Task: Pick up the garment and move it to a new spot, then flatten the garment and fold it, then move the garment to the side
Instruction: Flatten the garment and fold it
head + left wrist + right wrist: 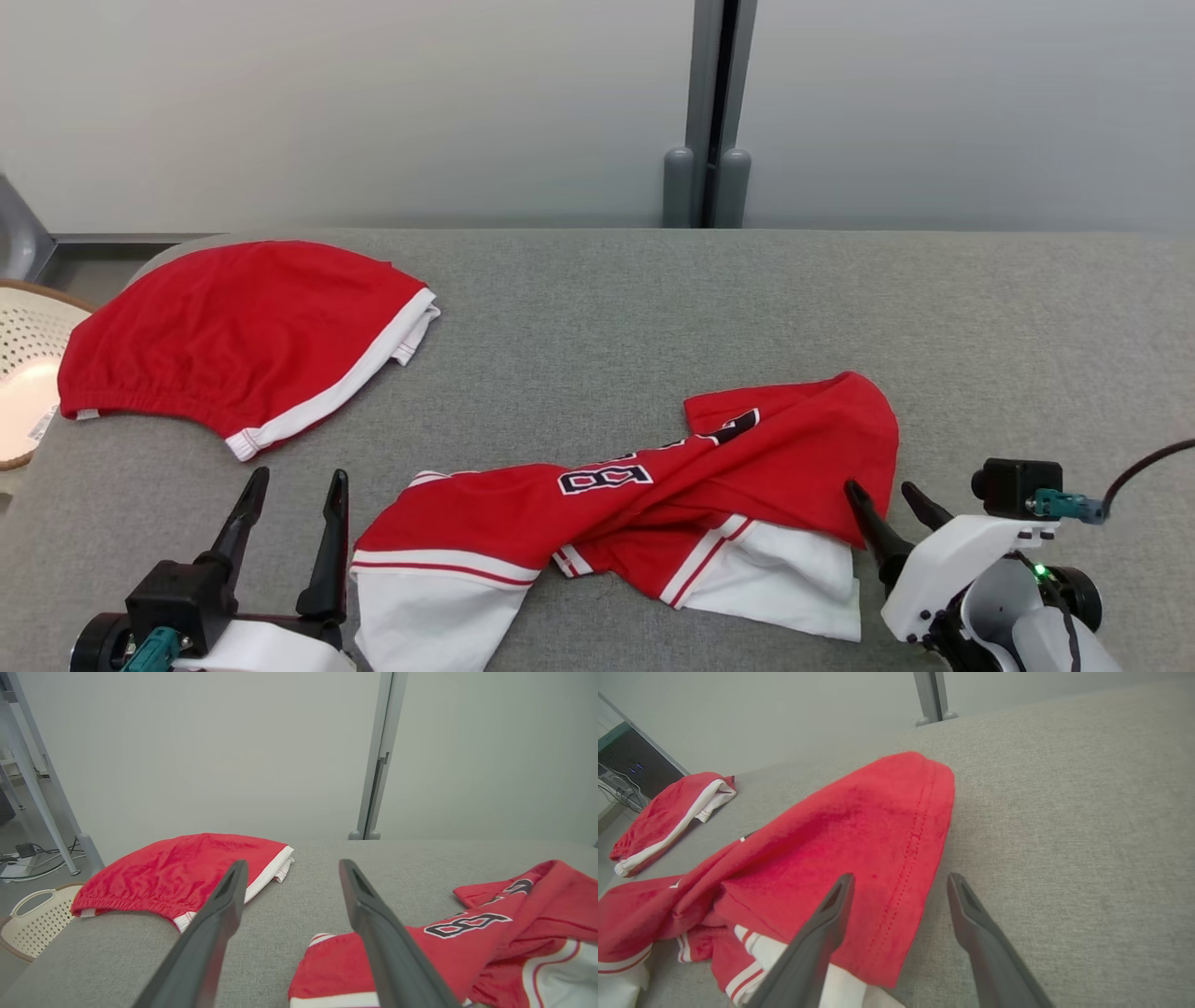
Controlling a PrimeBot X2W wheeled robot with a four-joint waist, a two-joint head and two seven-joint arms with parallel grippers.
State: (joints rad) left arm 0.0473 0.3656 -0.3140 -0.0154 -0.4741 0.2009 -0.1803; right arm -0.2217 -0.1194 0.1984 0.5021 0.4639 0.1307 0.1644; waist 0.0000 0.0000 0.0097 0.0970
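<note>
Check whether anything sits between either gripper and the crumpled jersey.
Nothing visible. The left gripper is open just left of the jersey, bare grey surface between. The right gripper is open at its right edge. The folded red garment lies apart, far left.

The red jersey point(644, 509) with white panels and red-striped trim lies crumpled and twisted across the near side of the grey table point(597, 308). A black-and-white number patch faces up near its middle.
</note>
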